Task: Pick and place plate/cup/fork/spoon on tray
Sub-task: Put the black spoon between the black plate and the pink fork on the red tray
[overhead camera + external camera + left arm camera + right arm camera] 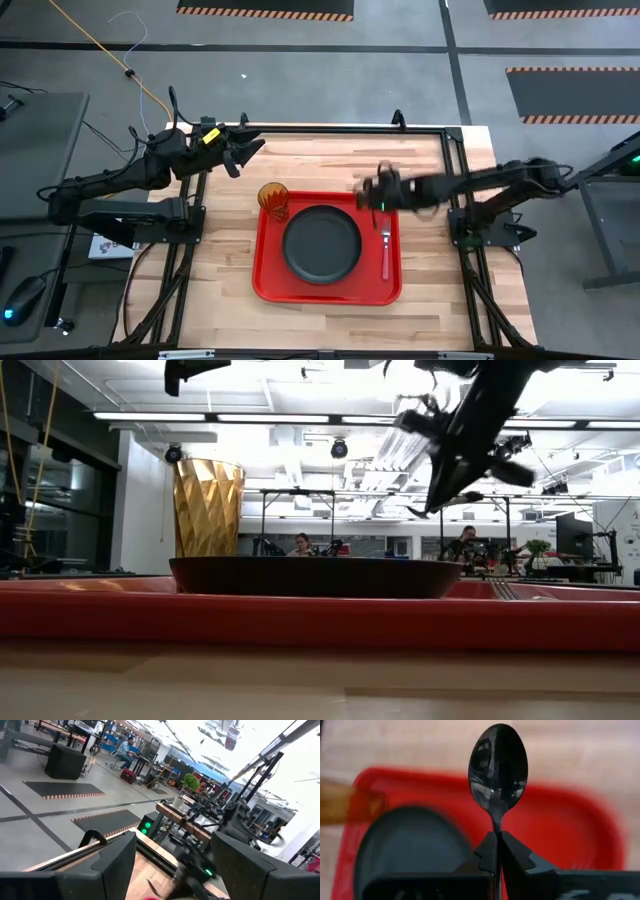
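Note:
The red tray (266, 285) lies on the wooden table. On it rest the dark plate (321, 244), the amber cup (273, 199) upright at its far left corner, and the pink-handled fork (386, 252) along its right side. My right gripper (372, 190) is in the air over the tray's far right corner, shut on the dark spoon (498, 770). My left gripper (243, 152) is open and empty over the table's far left corner. My right gripper pinches the spoon's thin handle (497, 836), just behind the bowl, between its two fingers. The handle lies across the fingers and the bowl (498, 765) sticks out toward the table's far side. The spoon is lifted clear above the tray.
Bare wood lies around the tray on all sides. A black frame (455, 135) runs along the table's far and side edges. People sit at desks in the room beyond the table (301, 544).

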Robot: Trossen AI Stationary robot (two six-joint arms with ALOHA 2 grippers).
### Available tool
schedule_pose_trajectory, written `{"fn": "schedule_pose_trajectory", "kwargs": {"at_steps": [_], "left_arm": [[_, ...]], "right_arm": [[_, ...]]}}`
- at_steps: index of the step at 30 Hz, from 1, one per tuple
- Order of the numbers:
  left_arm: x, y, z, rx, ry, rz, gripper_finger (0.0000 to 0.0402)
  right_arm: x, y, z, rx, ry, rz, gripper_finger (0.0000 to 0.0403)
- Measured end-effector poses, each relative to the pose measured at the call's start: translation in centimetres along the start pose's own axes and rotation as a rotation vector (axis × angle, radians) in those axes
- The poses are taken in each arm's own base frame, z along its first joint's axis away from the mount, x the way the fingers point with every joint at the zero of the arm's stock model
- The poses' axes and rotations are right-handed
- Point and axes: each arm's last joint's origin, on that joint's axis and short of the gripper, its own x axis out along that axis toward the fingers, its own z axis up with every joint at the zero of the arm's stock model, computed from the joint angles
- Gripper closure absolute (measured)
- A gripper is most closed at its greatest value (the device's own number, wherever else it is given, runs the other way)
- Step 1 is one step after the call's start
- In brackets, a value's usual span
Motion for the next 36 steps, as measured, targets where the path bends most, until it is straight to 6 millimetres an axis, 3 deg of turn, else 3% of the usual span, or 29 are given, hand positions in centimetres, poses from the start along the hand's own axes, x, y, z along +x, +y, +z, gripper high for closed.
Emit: {"fn": "schedule_pose_trajectory", "kwargs": {"at_steps": [7, 13, 19, 29, 36], "left_arm": [[0.0, 0.0, 0.0, 0.100, -0.003, -0.001, 0.0153], [0.0, -0.1, 0.2, 0.133, -0.028, -0.004, 0.0153], [0.0, -0.2, 0.5, 0.129, -0.062, -0.007, 0.0153], [0.0, -0.2, 0.5, 0.129, -0.063, -0.007, 0.0153], [0.0, -0.2, 0.5, 0.129, -0.063, -0.007, 0.0153]], "right_arm": [[0.0, 0.0, -9.2, 0.180, 0.048, -0.056, 0.0403], [1.0, -0.5, -13.7, 0.264, 0.119, -0.134, 0.0403], [2.1, -0.3, -13.8, 0.236, 0.081, -0.257, 0.0403], [4.7, 0.6, -14.1, 0.196, 0.147, -0.235, 0.0403], [5.0, 0.6, -14.3, 0.214, 0.159, -0.240, 0.0401]]}}
